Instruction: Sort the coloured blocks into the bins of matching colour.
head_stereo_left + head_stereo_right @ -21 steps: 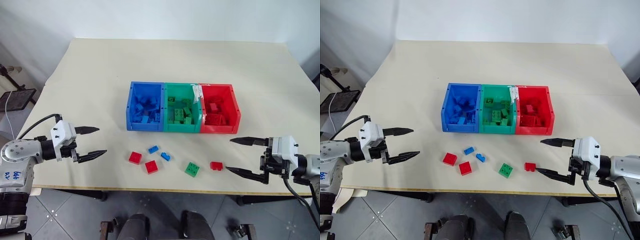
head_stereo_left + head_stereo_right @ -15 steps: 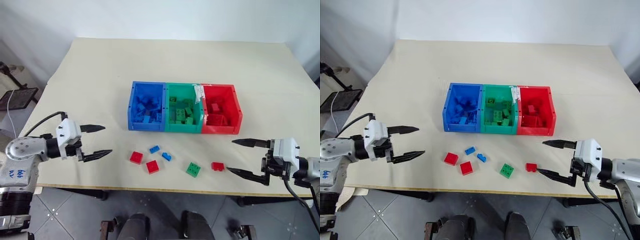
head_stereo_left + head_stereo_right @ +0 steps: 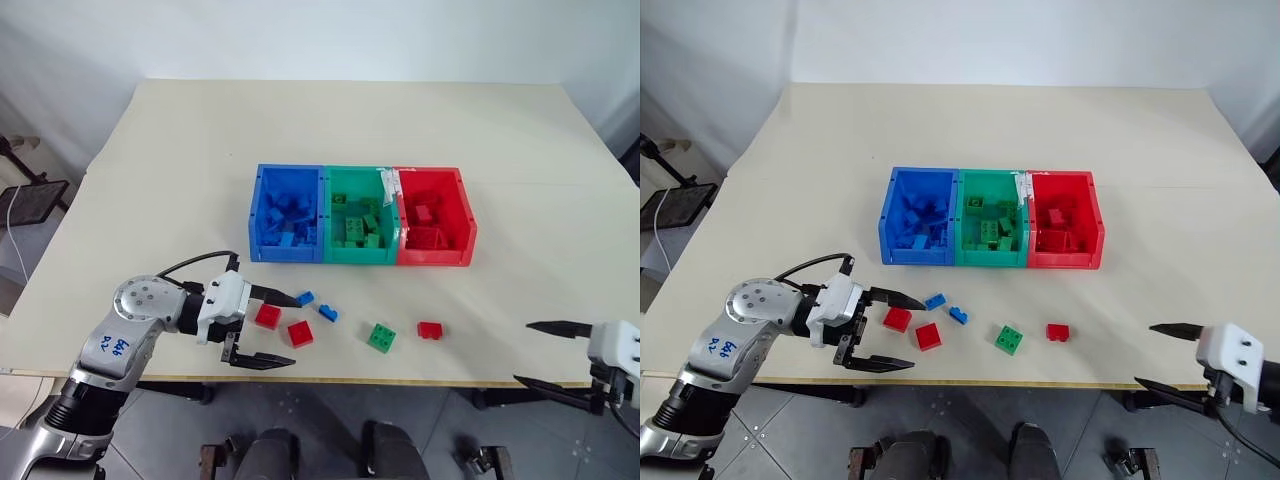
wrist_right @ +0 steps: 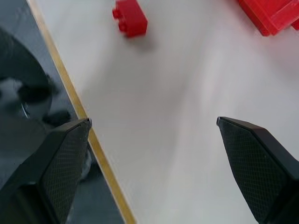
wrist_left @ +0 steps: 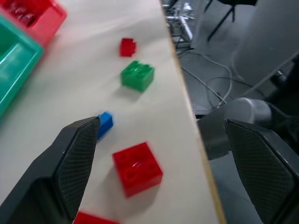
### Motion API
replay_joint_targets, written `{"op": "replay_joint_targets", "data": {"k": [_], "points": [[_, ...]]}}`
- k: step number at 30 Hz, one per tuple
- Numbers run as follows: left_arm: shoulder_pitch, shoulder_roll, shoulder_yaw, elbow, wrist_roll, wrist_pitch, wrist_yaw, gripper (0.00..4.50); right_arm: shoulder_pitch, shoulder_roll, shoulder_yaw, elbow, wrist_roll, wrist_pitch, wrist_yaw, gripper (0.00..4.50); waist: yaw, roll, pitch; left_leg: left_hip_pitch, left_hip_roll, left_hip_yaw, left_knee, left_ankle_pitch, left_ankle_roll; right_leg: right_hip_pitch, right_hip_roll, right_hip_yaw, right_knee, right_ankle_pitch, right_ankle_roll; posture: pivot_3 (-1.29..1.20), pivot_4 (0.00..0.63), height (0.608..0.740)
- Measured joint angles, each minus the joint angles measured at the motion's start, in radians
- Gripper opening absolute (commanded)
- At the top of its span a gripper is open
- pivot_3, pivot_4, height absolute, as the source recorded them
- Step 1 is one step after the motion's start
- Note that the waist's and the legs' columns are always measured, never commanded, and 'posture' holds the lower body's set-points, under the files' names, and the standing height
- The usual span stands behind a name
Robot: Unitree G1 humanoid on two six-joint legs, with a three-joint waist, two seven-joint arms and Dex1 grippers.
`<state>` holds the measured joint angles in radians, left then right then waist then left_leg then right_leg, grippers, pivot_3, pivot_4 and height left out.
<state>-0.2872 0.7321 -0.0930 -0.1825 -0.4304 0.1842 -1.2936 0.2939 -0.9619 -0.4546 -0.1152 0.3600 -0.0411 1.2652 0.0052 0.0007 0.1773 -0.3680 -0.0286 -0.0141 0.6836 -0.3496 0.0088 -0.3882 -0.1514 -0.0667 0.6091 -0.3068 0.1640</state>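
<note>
Blue (image 3: 285, 254), green (image 3: 358, 257) and red (image 3: 435, 258) bins stand in a row mid-table, each holding several blocks of its colour. In front of them lie loose blocks: two red (image 3: 267, 316) (image 3: 300, 333), two small blue (image 3: 305, 298) (image 3: 328, 313), one green (image 3: 381, 337) and one more red (image 3: 430, 329). My left gripper (image 3: 295, 329) is open, pointing right, and straddles the two left red blocks, with its near finger short of the table's front edge. In the left wrist view a red block (image 5: 137, 168) lies between the fingers. My right gripper (image 3: 523, 351) is open, over the table's front right part.
The table's front edge (image 3: 400, 380) runs just in front of the loose blocks, with dark floor and chair parts below it. Bare tabletop stretches behind and to both sides of the bins. A cable (image 3: 195, 262) loops from my left arm.
My left gripper has swung right from the table's left side to the two left red blocks. My right gripper has drawn back to the right, away from the lone red block.
</note>
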Motion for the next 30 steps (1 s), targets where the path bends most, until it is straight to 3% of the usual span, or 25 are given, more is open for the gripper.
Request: {"op": "replay_joint_targets", "data": {"k": [7, 12, 16, 23, 27, 30], "points": [[0.030, 0.016, 0.089, 0.128, 0.030, -0.143, 0.017, 4.50, -0.227, -0.117, 0.281, -0.235, -0.066, 0.385, -0.126, 4.49, 0.011, 0.000, 0.000, -0.002, 0.004, -0.001, 0.001, 0.000, 0.000, -0.001, 0.000, -0.001, 0.000, 0.000, 0.000, 0.00, 0.150, 0.740], [0.061, 0.026, 0.122, 0.149, 0.038, -0.182, 0.019, 4.50, -0.346, -0.092, 0.443, -0.248, -0.154, 0.497, -0.206, 4.49, 0.022, 0.000, 0.000, -0.004, 0.001, -0.002, 0.001, -0.001, -0.001, -0.002, 0.000, -0.001, -0.001, 0.000, 0.000, 0.00, 0.150, 0.740], [0.100, 0.031, 0.131, 0.128, 0.036, -0.181, 0.024, 4.50, -0.385, -0.076, 0.519, -0.242, -0.227, 0.421, -0.232, 3.26, 0.014, -0.004, -0.003, -0.002, 0.001, -0.001, 0.001, -0.001, -0.001, -0.001, 0.002, -0.001, -0.001, 0.000, -0.001, 0.00, 0.150, 0.740], [0.109, 0.032, 0.134, 0.116, 0.036, -0.173, 0.043, 4.50, -0.392, -0.038, 0.519, -0.210, -0.238, 0.383, -0.256, 1.06, 0.012, -0.006, -0.004, -0.001, 0.004, -0.001, 0.001, -0.001, -0.001, 0.000, 0.002, -0.001, -0.001, 0.001, -0.001, 0.00, 0.150, 0.740], [0.109, 0.029, 0.136, 0.112, 0.029, -0.166, 0.063, 4.50, -0.373, 0.030, 0.450, -0.178, -0.165, 0.379, -0.257, 0.99, 0.017, -0.006, -0.003, -0.001, 0.004, -0.001, 0.001, -0.001, -0.001, 0.000, 0.001, -0.001, -0.001, 0.001, -0.001, 0.00, 0.150, 0.740], [0.096, -0.012, 0.182, 0.101, -0.010, -0.139, 0.124, 4.50, -0.427, 0.185, 0.322, -0.165, 0.024, 0.376, -0.280, 0.99, 0.016, -0.005, -0.003, -0.002, 0.006, -0.001, 0.001, -0.001, -0.001, -0.001, 0.001, -0.001, -0.001, 0.001, -0.001, 0.00, 0.150, 0.740]]}}
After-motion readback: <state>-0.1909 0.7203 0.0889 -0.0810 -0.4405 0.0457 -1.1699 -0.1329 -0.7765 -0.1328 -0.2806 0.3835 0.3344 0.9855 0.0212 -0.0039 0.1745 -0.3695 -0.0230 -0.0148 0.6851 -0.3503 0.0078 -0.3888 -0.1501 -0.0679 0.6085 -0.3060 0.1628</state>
